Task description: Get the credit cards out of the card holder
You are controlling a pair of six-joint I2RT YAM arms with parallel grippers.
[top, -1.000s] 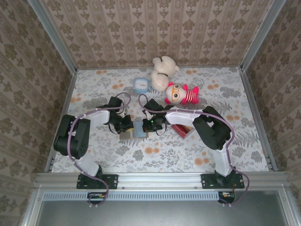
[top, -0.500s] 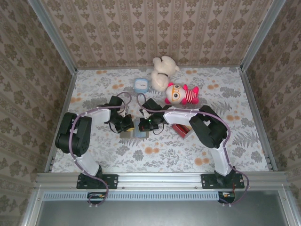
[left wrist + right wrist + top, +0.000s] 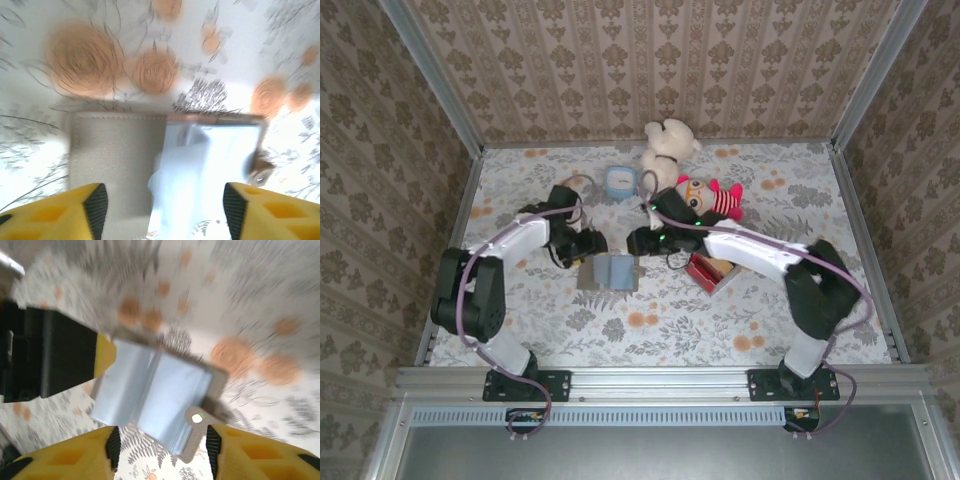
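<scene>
The card holder (image 3: 591,276) lies open on the flowered table, a grey panel on its left and pale blue on its right. In the left wrist view the grey panel (image 3: 115,155) sits beside a blurred light blue face (image 3: 210,165); whether that is a credit card or a sleeve I cannot tell. The right wrist view has the open holder (image 3: 155,390) with its snap tab (image 3: 198,418). My left gripper (image 3: 590,243) (image 3: 165,207) and right gripper (image 3: 636,242) (image 3: 162,450) both hover open just behind the holder, gripping nothing. The left gripper's finger (image 3: 104,355) is by the holder's edge.
A grey tray (image 3: 724,281) with red contents lies right of the holder. Behind are a light blue square box (image 3: 619,181), a white plush bear (image 3: 667,150) and a red-striped doll (image 3: 705,200). Patterned walls close in three sides.
Both grippers were shut at the holder; now they are open and have pulled back toward the far side. The holder stays open on the table. The right arm's elbow swung right.
</scene>
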